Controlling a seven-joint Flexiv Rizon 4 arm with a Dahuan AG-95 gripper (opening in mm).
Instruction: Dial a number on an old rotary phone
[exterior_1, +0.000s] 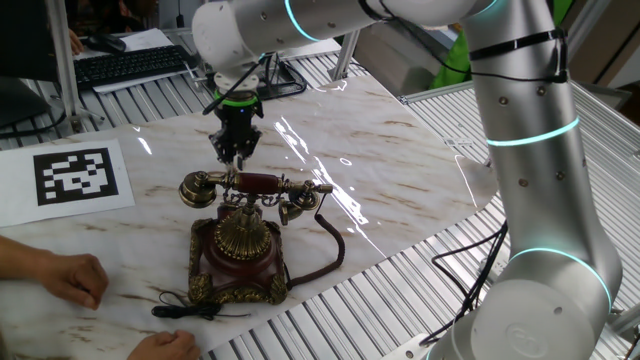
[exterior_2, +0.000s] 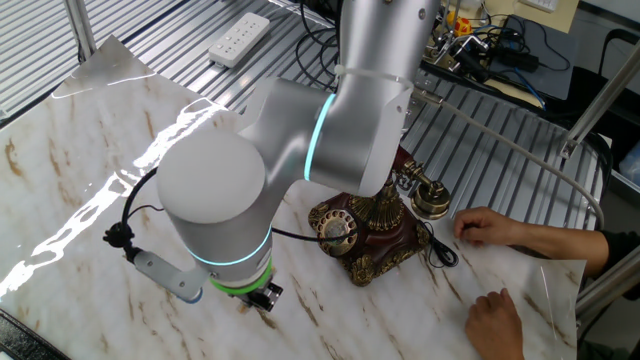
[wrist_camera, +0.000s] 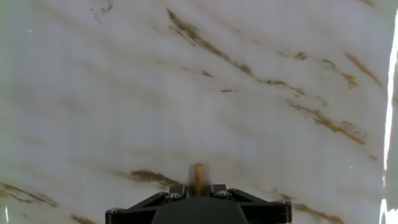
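The old rotary phone (exterior_1: 238, 243) stands on the marble sheet, its handset (exterior_1: 255, 185) lying across the cradle. Its brass dial (exterior_2: 338, 228) faces up in the other fixed view. My gripper (exterior_1: 233, 150) hangs just behind the handset, pointing down, a little above the table. In the hand view my gripper (wrist_camera: 199, 186) is shut on a short tan wooden stick (wrist_camera: 199, 173) that pokes out between the fingers over bare marble. The phone is outside the hand view.
A person's hands (exterior_1: 72, 279) rest on the table beside the phone's front-left, and are also seen as hands (exterior_2: 492, 228) in the other fixed view. A black-and-white marker sheet (exterior_1: 78, 175) lies at the left. A black keyboard (exterior_1: 130, 65) sits at the back.
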